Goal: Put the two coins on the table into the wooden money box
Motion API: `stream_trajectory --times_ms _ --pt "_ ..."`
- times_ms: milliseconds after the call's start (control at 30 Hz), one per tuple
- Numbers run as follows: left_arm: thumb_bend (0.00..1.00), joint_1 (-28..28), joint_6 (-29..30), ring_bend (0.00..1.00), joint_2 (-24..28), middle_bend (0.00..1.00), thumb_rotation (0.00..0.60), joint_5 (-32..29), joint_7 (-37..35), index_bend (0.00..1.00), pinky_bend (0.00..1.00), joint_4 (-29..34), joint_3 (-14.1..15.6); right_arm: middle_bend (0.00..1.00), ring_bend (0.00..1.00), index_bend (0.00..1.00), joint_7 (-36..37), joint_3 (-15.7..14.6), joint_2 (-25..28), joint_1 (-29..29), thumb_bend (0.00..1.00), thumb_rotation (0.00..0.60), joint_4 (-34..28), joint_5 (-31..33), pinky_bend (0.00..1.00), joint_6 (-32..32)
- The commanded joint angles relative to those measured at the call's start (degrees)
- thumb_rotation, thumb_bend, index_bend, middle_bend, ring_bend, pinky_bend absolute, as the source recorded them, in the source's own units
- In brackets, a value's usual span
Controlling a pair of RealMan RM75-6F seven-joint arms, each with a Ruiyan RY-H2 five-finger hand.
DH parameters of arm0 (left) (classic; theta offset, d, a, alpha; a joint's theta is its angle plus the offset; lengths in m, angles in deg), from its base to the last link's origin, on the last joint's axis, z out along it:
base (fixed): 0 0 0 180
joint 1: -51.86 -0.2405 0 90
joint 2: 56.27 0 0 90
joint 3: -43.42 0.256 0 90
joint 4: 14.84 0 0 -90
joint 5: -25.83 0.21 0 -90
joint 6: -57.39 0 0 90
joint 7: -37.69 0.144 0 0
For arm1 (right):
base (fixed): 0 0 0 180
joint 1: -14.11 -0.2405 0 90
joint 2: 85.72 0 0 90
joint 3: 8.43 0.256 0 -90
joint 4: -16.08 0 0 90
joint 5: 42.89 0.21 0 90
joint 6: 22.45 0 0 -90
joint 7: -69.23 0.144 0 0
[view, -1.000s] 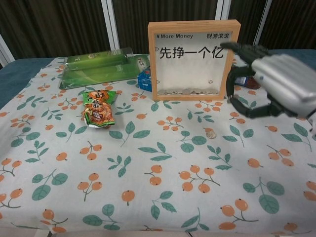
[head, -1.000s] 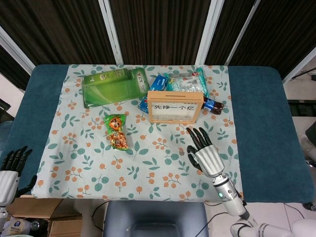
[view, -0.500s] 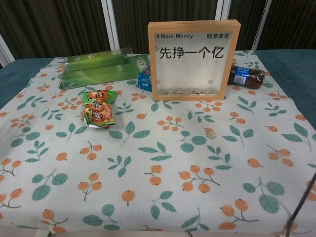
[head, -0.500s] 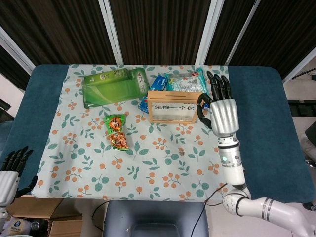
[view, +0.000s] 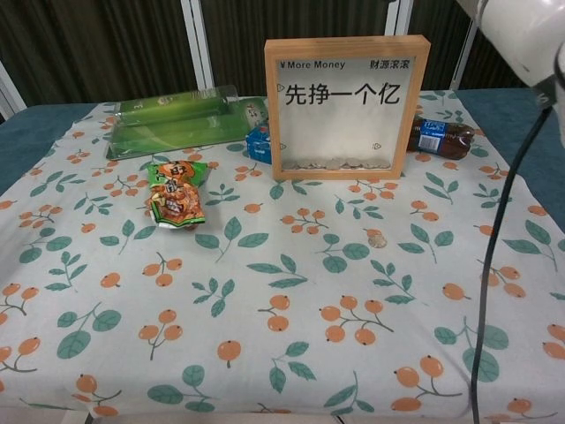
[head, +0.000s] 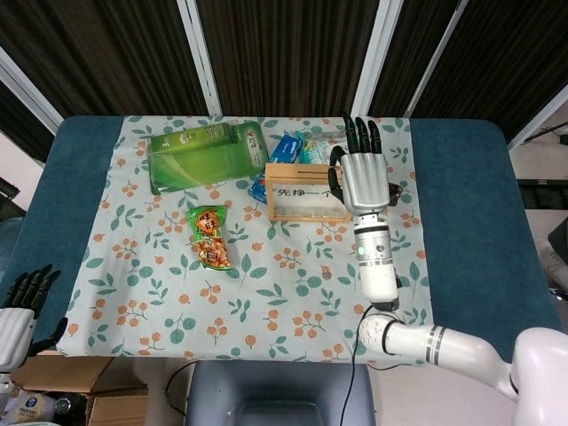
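Observation:
The wooden money box (head: 302, 192) (view: 347, 106) stands upright at the back middle of the floral cloth, with several coins lying inside at its bottom. One coin (view: 377, 238) (head: 326, 273) lies on the cloth in front of the box; I see no second loose coin. My right hand (head: 359, 176) hovers over the box's right end, back up, three fingers straight and pointing away, index finger bent to the thumb off to the left, nothing visible in it. In the chest view only its white forearm (view: 523, 35) shows. My left hand (head: 25, 297) hangs off the table's near left corner, fingers apart and holding nothing.
A green package (head: 204, 155) (view: 177, 124) lies at the back left and an orange snack bag (head: 210, 237) (view: 177, 196) left of centre. Blue packets (head: 284, 149) and a clear bag (head: 328, 142) lie behind the box, a small bottle (view: 441, 137) to its right. A black cable (view: 499, 230) hangs at the right.
My right hand rose from low over the cloth by the coin, went up to the right of the box, then shifted left over the box's right end. The coin stayed put.

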Motion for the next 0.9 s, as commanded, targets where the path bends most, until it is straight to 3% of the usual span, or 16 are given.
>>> stream_trajectory --times_ms 33,433,900 --pt "0.38 -0.01 0.02 0.0 0.2 0.0 0.6 0.04 0.27 0.0 0.05 0.25 0.03 0.15 0.0 0.77 -1.9 0.42 -1.51 -2.38 0.61 0.6 2.8 3.38 0.0 0.25" --pt "0.38 0.04 -0.47 0.0 0.61 0.0 0.6 -0.48 0.27 0.0 0.05 0.64 -0.04 0.15 0.0 0.78 -1.79 1.42 -4.67 -6.57 0.61 0.6 8.26 11.08 0.0 -0.72" --pt "0.38 0.03 -0.42 0.0 0.61 0.0 0.6 -0.66 -0.65 0.0 0.05 -0.11 -0.17 0.15 0.0 0.78 -1.0 -1.37 -4.67 -8.87 0.61 0.6 12.05 12.69 0.0 1.08"
